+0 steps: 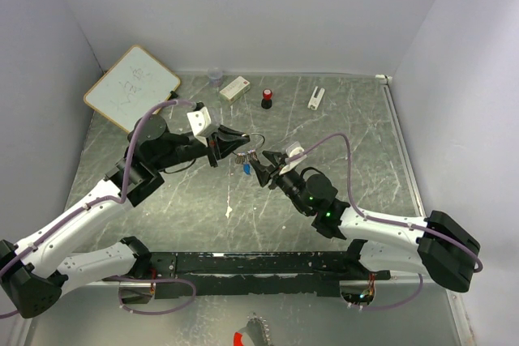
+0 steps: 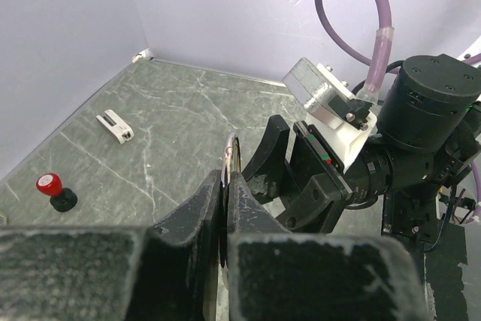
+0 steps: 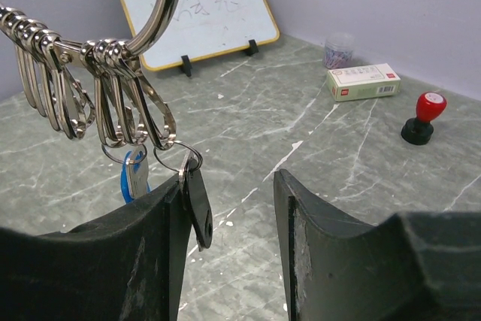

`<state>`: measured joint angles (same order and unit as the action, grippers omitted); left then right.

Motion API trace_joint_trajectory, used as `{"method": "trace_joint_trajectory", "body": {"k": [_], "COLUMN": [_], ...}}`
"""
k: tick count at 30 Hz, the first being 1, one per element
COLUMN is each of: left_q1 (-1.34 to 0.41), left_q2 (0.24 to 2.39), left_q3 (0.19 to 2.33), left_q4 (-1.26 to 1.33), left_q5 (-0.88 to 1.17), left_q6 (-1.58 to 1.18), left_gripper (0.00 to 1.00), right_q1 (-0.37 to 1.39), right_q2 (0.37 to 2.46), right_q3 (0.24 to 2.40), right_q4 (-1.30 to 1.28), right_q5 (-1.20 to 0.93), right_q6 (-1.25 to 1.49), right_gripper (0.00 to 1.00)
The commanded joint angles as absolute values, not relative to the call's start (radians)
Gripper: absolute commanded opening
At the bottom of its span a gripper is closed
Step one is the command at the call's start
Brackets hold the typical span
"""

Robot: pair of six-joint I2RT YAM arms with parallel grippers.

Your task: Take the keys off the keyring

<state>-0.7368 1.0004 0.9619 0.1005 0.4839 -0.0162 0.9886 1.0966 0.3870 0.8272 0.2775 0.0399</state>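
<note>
My left gripper (image 1: 237,135) is shut on the keyring (image 1: 256,138), a thin silver loop held above the table; in the left wrist view the ring (image 2: 231,152) sticks up edge-on from the pinched fingertips (image 2: 214,193). Several silver clips (image 3: 45,65) hang on the ring (image 3: 161,5), carrying a blue-headed key (image 3: 131,178) and a black-headed key (image 3: 197,201). My right gripper (image 1: 261,166) is open just below the bunch. In its wrist view (image 3: 233,186) the black-headed key hangs against the inner face of its left finger (image 3: 161,216). The other finger stands apart.
A whiteboard (image 1: 131,87) leans at the back left. A clear cup (image 1: 215,76), a white box (image 1: 234,88), a red-and-black knob (image 1: 267,99) and a small white piece (image 1: 315,98) lie along the back. Walls close in left, right and behind.
</note>
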Motion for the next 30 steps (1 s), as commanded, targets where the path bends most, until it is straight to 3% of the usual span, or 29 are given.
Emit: {"method": "trace_joint_trajectory", "body": {"k": [1,6,12,22,28,30], "left_q1": [-0.744,-0.746,-0.747,-0.747,-0.747,-0.747], "left_q2": [0.985,0.983,0.972,0.983,1.034,1.050], "left_q3": [0.989,0.987,0.966,0.947,0.917,0.903], "left_q4": [0.140,0.138,0.149,0.166,0.208,0.215], "left_q5": [0.494,0.475,0.389,0.116,0.019,0.012], "left_q6": [-0.026,-0.022,-0.005,0.093,0.105,0.104], "left_gripper": [0.13,0.12,0.12,0.14,0.34,0.37], "right_q1": [0.993,0.993,0.993,0.993,0.995,0.995], "right_q2": [1.102,1.104,1.101,0.964,0.954,0.978], "right_q3": [0.416,0.424,0.444,0.564,0.769,0.841], "right_q4": [0.868,0.859,0.781,0.303,-0.125,-0.234], "right_q5": [0.281,0.278,0.261,0.271,0.269,0.248], "right_q6": [0.031,0.035,0.053,0.180,0.286,0.312], "right_gripper": [0.45,0.36,0.00,0.00,0.00,0.00]}}
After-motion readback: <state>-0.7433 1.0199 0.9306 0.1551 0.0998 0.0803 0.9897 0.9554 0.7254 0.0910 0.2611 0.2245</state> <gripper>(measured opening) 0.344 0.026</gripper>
